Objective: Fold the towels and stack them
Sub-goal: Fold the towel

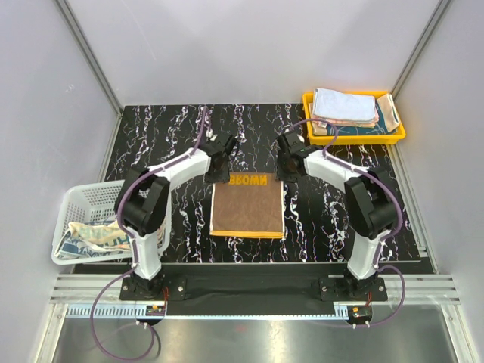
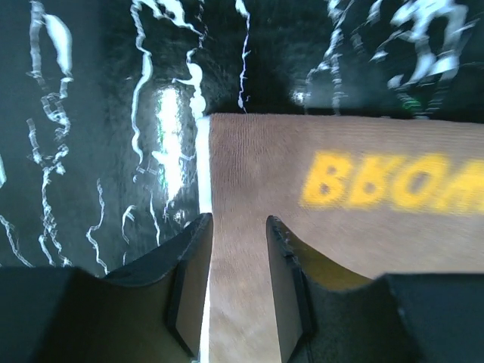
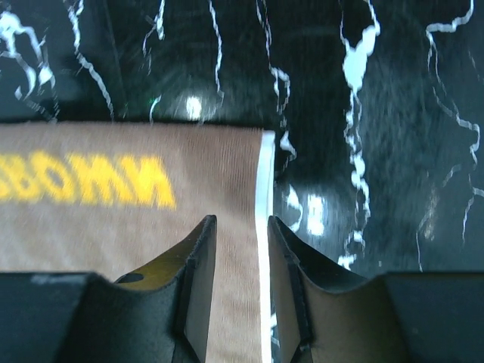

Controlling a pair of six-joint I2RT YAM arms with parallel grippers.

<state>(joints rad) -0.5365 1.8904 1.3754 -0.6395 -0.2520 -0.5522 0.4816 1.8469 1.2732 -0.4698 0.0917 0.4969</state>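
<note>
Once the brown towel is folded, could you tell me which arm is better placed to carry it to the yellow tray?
Probably the right: the yellow tray sits at the far right, close to the right claw, whereas the left claw is over the towel at its opposite corner.

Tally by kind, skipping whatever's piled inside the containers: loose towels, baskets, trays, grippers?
Brown towel, spread flat: 1
White basket: 1
Yellow tray: 1
Grippers: 2 (left gripper, right gripper)
Total: 5
</note>
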